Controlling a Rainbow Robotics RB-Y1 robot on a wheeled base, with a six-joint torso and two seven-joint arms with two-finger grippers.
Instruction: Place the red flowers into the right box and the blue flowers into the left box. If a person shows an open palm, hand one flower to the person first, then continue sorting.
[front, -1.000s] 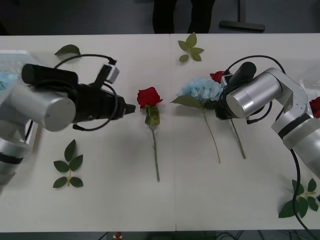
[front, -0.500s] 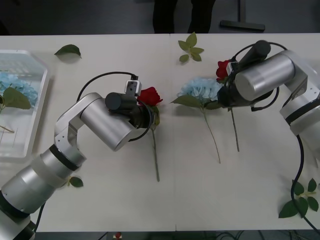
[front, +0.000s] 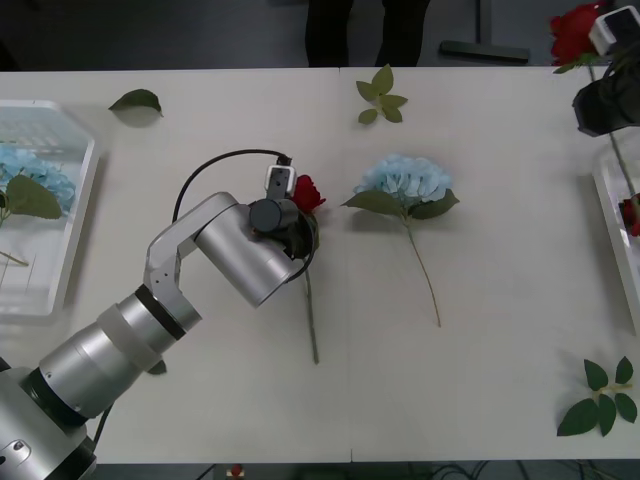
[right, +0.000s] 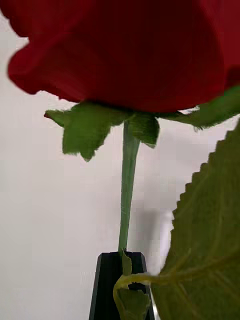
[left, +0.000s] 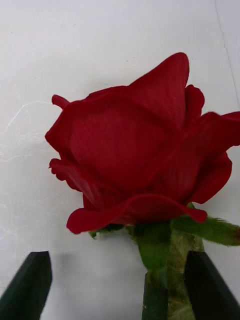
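— White table (front: 480, 380) up front: where are the pincers?
— Left pincer (left: 117, 287) sits low at the center rose (front: 306, 193), fingers spread either side of its stem. Right pincer (right: 121, 280) is clenched on another rose's (front: 576, 30) stem, lifted at the far right above the right box (front: 612, 200).
— And the blue flowers?
— One (front: 405, 180) lies mid-table, one (front: 35, 178) in the left box (front: 75, 230).
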